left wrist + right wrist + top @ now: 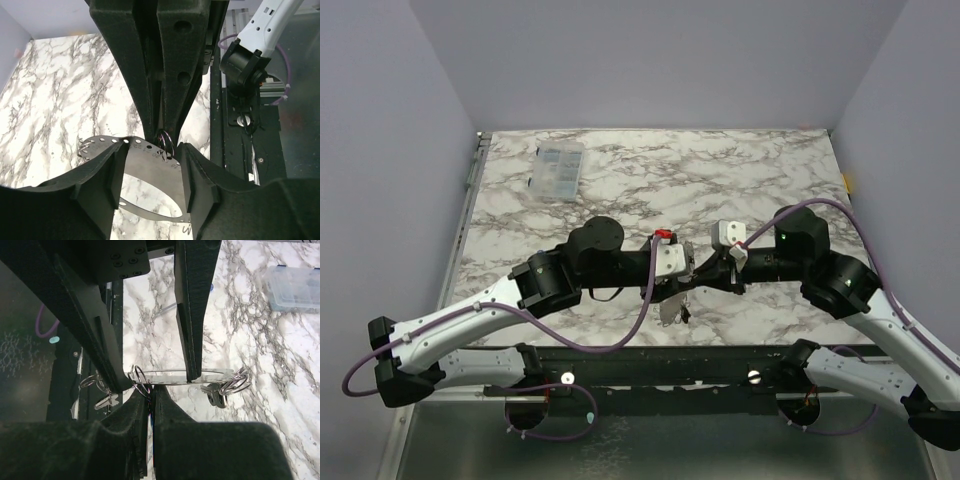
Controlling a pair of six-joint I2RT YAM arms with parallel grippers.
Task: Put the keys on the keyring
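Note:
The keyring (150, 167) is a pale grey flexible band with small holes, held up over the table. My left gripper (152, 150) is half open around it, a finger on each side of the band. It also shows in the right wrist view (210, 376). My right gripper (152, 390) is shut on a small metal ring (141, 380) at the band's edge, which shows in the left wrist view (166, 142) too. Two keys (216, 394) hang from rings (235, 382) at the band's far end. Another key (105, 401) hangs on a ring by the left finger. In the top view both grippers (698, 268) meet near the table's front.
A clear plastic box (558, 170) lies at the back left of the marble table (770, 180); it shows at the right wrist view's upper right (295, 287). The black mounting rail (650, 362) runs along the table's near edge.

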